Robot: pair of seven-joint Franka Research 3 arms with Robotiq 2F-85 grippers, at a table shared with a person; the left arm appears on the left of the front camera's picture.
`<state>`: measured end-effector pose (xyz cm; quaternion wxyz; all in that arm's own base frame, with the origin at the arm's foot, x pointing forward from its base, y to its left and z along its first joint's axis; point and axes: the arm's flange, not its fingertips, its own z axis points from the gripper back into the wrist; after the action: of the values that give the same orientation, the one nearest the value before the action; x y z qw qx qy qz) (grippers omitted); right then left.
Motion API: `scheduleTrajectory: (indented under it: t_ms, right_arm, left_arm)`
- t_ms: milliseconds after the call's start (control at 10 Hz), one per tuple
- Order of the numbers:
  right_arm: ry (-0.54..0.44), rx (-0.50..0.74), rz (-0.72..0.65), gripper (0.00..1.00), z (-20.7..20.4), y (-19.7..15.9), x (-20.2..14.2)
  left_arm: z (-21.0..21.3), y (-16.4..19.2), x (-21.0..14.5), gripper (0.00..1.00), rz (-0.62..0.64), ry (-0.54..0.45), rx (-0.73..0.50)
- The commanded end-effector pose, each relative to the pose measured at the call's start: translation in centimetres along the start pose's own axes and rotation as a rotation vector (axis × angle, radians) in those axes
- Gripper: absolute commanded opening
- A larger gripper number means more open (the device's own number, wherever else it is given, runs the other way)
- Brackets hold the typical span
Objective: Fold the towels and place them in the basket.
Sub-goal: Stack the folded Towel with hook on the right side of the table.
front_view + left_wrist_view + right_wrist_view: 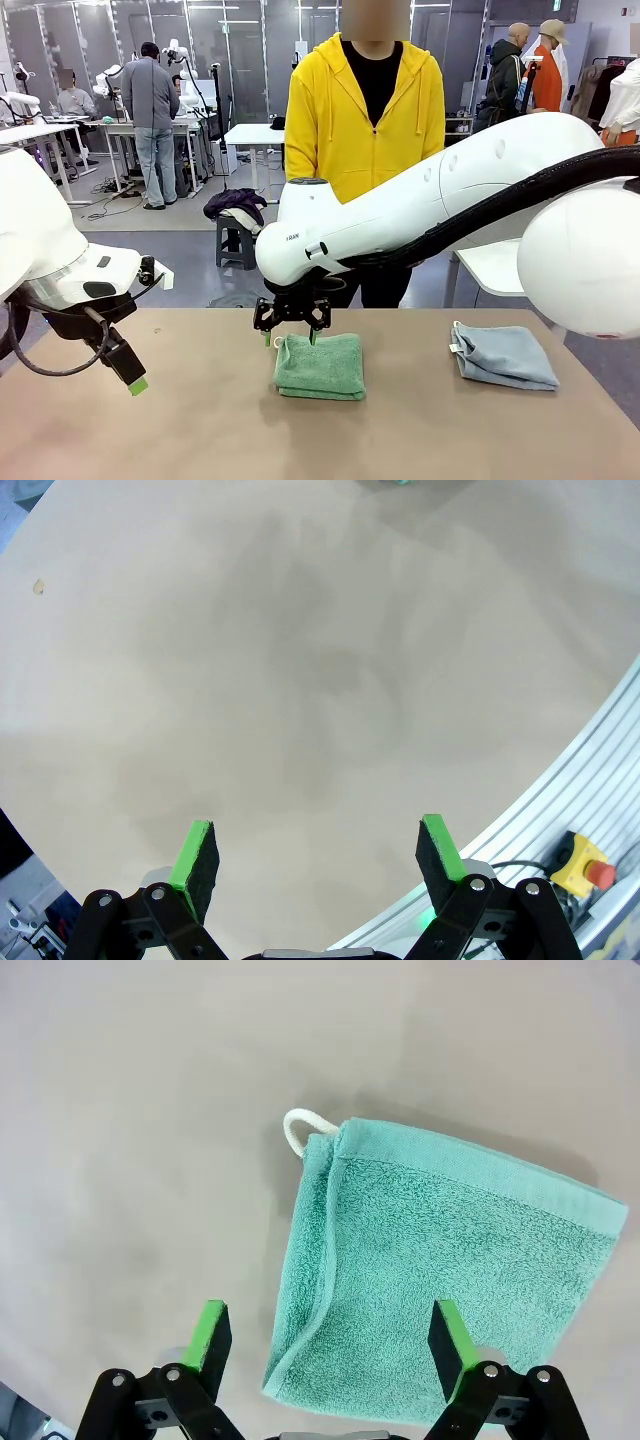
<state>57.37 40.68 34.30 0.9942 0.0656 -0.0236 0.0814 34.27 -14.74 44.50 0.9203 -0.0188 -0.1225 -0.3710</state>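
A folded green towel (320, 365) lies on the table in the middle. My right gripper (291, 322) hangs open just above its far left edge. In the right wrist view the green towel (440, 1270) lies flat with a white loop (297, 1130) at one corner, and my right gripper (330, 1338) straddles its near corner with nothing between the pads. A folded light grey-blue towel (503, 355) lies at the right of the table. My left gripper (130, 375) hovers open over bare table at the left; its fingers (197, 858) hold nothing. The basket is out of view.
A person in a yellow hoodie (364, 110) stands at the far side of the table (200, 420). The table's metal edge rail (580, 780) and a yellow box with a red button (585, 865) are in the left wrist view.
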Motion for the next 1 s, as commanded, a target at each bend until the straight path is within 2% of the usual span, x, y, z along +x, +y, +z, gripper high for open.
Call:
scheduleTrajectory:
  t_ms: [0,300,400,600,900]
  right_arm:
    - [-0.001,0.000,0.000,1.00,0.0,0.0,0.0]
    - [0.000,0.000,0.000,1.00,0.0,0.0,0.0]
    - [-0.016,0.028,0.015,1.00,1.4,-0.5,-1.8]
    - [-0.013,0.107,0.006,1.00,3.6,-3.8,-3.8]
    - [-0.012,0.262,-0.043,1.00,5.0,-10.6,-5.7]
  left_arm:
    - [-0.2,0.1,0.2,1.00,-0.004,-0.007,0.008]
    - [-0.2,0.1,0.2,1.00,-0.004,-0.007,0.008]
    - [-0.2,0.1,0.2,1.00,-0.004,-0.007,0.008]
    - [-0.2,0.1,0.2,1.00,-0.004,-0.007,0.008]
    - [-0.2,0.1,0.2,1.00,-0.004,-0.007,0.008]
